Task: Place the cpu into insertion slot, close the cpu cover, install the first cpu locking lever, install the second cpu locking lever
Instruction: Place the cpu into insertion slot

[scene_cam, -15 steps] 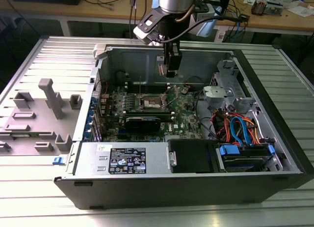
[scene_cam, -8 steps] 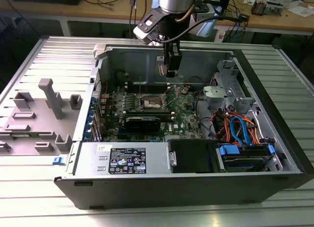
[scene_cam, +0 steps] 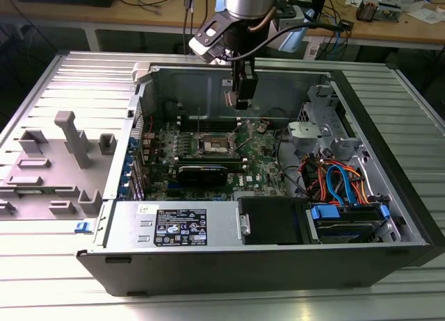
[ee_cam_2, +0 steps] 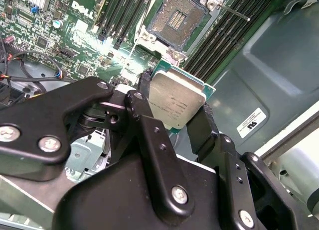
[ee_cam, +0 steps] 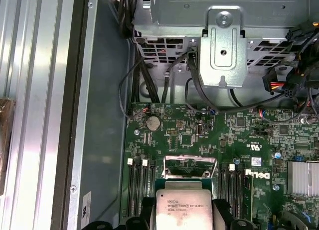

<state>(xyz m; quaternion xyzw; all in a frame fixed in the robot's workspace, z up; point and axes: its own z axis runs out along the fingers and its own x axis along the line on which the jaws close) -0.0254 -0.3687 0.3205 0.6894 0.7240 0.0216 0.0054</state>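
Jaws are pinching the one cpu (ee_cam_2: 177, 104) by two opposite edges, with a black finger (ee_cam_2: 204, 128) pressed on one side and the other at the opposite side. The chip is nearly square, with only a slight long axis. Its dull metal top with print is turned toward both wrist cameras, and in the second wrist view its sides run about parallel to the sides of the one insertion slot (ee_cam_2: 177, 21). That slot lies open, with its dark centre of contacts uncovered, and the cpu is clearly apart from it, not seated. One thin metal lever rod (ee_cam_2: 230, 10) crosses a corner of the slot. Long black memory slots (ee_cam_2: 222, 33) stand in two groups, one at each side of the slot. The first wrist view shows the cpu (ee_cam: 182, 210) too, and just beyond it a silvery frame with a window, which seems to be the cpu cover (ee_cam: 190, 160), tilted up. This view adds one grey drive cage (ee_cam: 222, 51) and one round coin battery (ee_cam: 153, 123). The exterior view gives the whole scene. The single arm (scene_cam: 247, 1) comes down in the upper middle of the frame, over the green motherboard (scene_cam: 261, 165), and the insertion slot (scene_cam: 212, 144) is lower and a little to the left of the jaws. One black graphics card (scene_cam: 201, 174) lies just below the slot. The one open computer case (scene_cam: 278, 272) rests on a ribbed metal surface (scene_cam: 69, 78), and grey holder blocks (scene_cam: 69, 147) stand at the left of the frame.
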